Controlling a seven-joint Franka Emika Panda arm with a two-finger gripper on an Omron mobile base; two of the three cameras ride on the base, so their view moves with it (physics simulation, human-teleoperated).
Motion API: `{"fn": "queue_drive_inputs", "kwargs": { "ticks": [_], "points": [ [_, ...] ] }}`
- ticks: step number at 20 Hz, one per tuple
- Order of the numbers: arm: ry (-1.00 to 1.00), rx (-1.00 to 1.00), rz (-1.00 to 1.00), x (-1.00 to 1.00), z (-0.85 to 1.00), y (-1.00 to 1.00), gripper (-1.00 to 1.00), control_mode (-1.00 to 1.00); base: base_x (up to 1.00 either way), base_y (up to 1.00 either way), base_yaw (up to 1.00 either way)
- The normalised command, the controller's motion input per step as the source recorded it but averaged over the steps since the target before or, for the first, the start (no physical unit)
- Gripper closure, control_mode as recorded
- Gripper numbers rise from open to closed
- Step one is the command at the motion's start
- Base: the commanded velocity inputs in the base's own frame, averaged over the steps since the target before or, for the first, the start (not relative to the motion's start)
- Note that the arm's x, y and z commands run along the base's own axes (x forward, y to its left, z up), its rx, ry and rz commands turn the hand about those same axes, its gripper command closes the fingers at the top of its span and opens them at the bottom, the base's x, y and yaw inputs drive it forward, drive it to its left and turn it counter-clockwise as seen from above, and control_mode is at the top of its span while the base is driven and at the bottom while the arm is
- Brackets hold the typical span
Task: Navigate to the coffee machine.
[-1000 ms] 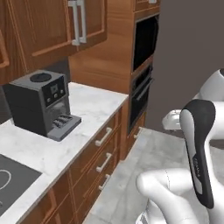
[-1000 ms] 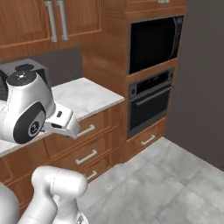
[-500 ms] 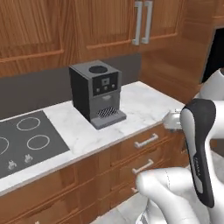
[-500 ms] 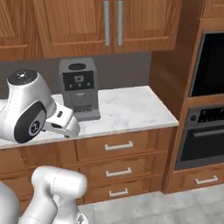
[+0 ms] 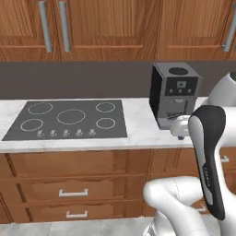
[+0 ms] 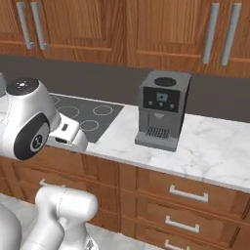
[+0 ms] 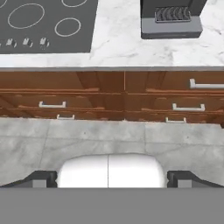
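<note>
Nearest the cameras, the white arm is folded up over the base, and its pincer [image 7: 112,181] hangs above the grey tile floor [image 7: 109,138] carrying nothing; the two dark tips sit far apart at the bottom of the hand view, so it reads as released. Past the floor comes the wooden drawer front [image 7: 109,94] with pale handles, then the marble desk [image 6: 215,146] edge. On the desk top, the black cooktop [image 5: 69,120] lies to the left and the coffee machine [image 6: 162,110] stands just beside it to the right, upright, drip tray facing the robot, with the dark backsplash and the wooden upper cabinets [image 5: 110,23] behind. In the left base view the machine [image 5: 174,94] is partly hidden by the arm; in the hand view its tray base [image 7: 171,21] sits at upper right. Judged from this, the drive looks mostly done: the base faces the desk close to the machine, but the machine sits off to the right of centre, so a short shift right probably remains.
</note>
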Motion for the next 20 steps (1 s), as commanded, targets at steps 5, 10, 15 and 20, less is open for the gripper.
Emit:
{"fn": "queue_drive_inputs", "kwargs": {
  "ticks": [5,10,15,20],
  "points": [
    [0.0,0.0,0.0,0.0,0.0,0.0,-1.0,1.0,0.07,-0.84,0.14],
    [0.0,0.0,0.0,0.0,0.0,0.0,-1.0,1.0,0.1,-0.7,-0.01],
    [0.0,0.0,0.0,0.0,0.0,0.0,-1.0,1.0,0.47,0.02,-0.06],
    [0.0,0.0,0.0,0.0,0.0,0.0,-1.0,1.0,0.56,0.34,-0.07]
  ]
}}
